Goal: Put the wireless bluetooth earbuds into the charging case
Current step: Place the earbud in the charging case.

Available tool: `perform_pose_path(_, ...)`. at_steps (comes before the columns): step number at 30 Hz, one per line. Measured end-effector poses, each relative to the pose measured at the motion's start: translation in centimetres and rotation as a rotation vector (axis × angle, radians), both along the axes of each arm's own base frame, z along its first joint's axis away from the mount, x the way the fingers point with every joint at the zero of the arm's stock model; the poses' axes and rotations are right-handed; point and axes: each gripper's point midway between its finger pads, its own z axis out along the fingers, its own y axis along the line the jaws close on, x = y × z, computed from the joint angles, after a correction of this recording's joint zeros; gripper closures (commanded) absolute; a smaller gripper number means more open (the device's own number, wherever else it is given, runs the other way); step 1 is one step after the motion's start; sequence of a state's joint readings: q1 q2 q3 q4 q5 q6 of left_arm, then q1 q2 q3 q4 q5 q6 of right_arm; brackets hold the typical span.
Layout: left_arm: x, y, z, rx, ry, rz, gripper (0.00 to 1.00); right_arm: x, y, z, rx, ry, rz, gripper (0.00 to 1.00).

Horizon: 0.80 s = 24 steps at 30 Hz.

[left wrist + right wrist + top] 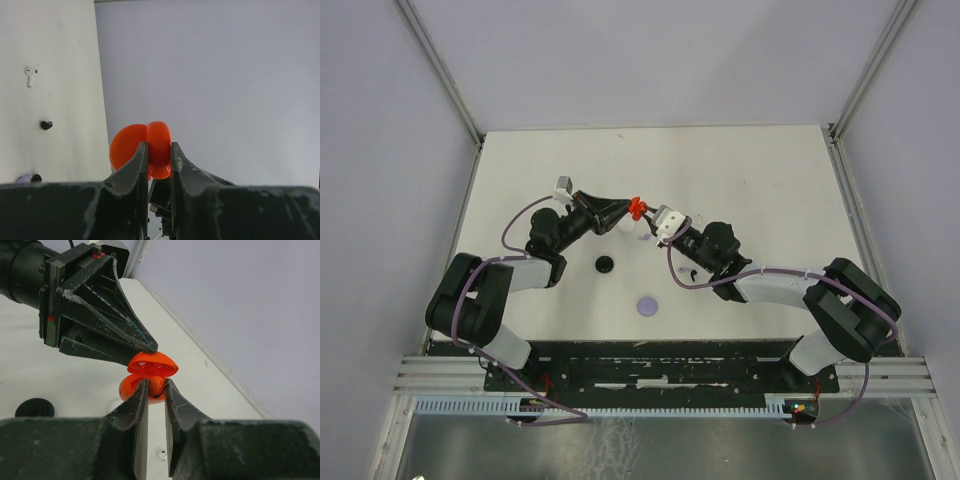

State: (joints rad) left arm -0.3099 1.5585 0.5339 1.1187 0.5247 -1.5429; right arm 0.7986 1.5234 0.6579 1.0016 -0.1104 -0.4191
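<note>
- orange-red charging case (152,145), its lid (152,365) swung open, is clamped edge-on in the left gripper (159,152) and held up off the table between the two arms.
- right gripper (156,390) is pinched on a red earbud (156,385) at the mouth of the case's lower half, under the lid; whether it is seated i cannot tell.
- a skewed stem could jam on the rim and squirt out of the narrow pinch.
- too hard a push could twist the case in its grip or tip the lid onto the fingertips.
- letting go too early would drop the bud.
- plain white table (770,180) carries a loose white earbud (31,75), a black earbud (46,125), a black disc (605,264) and a lavender disc (647,306); pale grey walls (380,120) close it in.
</note>
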Motion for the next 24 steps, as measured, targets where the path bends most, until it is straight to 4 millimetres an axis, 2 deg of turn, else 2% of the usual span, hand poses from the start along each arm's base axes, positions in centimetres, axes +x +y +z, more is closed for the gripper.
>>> perform_pose_path(12,0.26,-0.08,0.33,-0.026,-0.005,-0.002,0.97,0.22,-0.08,0.02,0.009,0.000,-0.012,0.91)
perform_pose_path(24,0.46,-0.15,0.17,-0.032,0.008,-0.003,0.97,0.36,-0.08,-0.18,0.010,0.003,-0.018,0.75)
